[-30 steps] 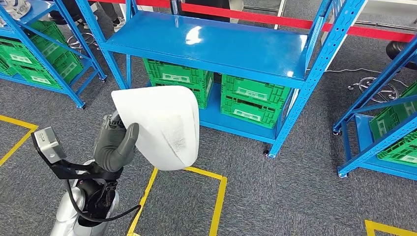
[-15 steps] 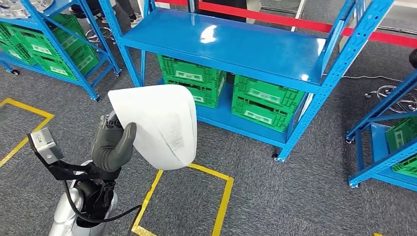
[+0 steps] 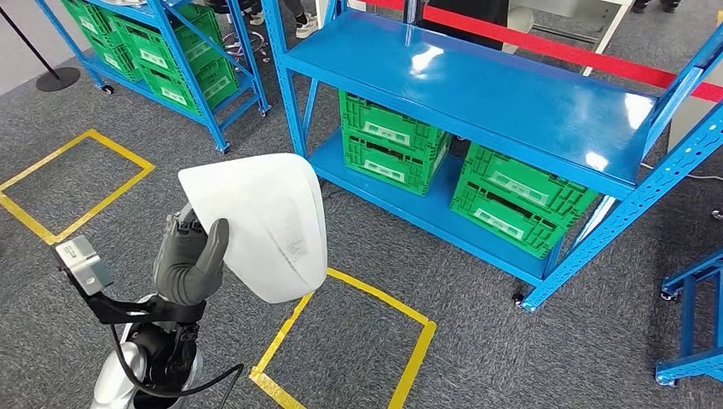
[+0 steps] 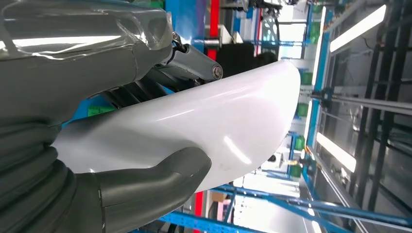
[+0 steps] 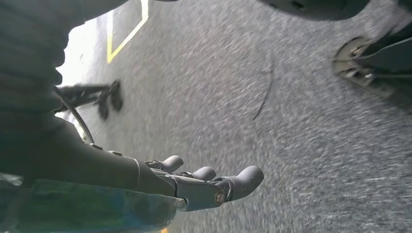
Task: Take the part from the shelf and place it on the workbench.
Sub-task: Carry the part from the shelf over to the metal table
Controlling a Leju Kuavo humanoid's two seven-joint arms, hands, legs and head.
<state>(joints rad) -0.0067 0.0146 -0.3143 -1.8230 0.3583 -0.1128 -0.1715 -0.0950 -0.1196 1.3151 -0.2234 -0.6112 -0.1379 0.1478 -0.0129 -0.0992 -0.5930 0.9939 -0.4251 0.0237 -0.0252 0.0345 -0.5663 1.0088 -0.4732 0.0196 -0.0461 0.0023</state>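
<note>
A large white curved part is held up in front of me by my left hand, whose grey thumb lies across its near face. In the left wrist view the same white part runs between the thumb and the darker fingers behind it. My right hand hangs over the grey carpet with its fingers stretched out and nothing in them. The blue shelf stands ahead with its top level bare.
Green crates sit on the shelf's lower level. A second blue rack with green crates stands at the back left, another rack's leg at the right. Yellow floor tape marks squares on the grey carpet. A red barrier runs behind.
The whole view has swung left, so the shelf now sits further right and more floor shows at the left. The white part stays in my left hand's grip.
</note>
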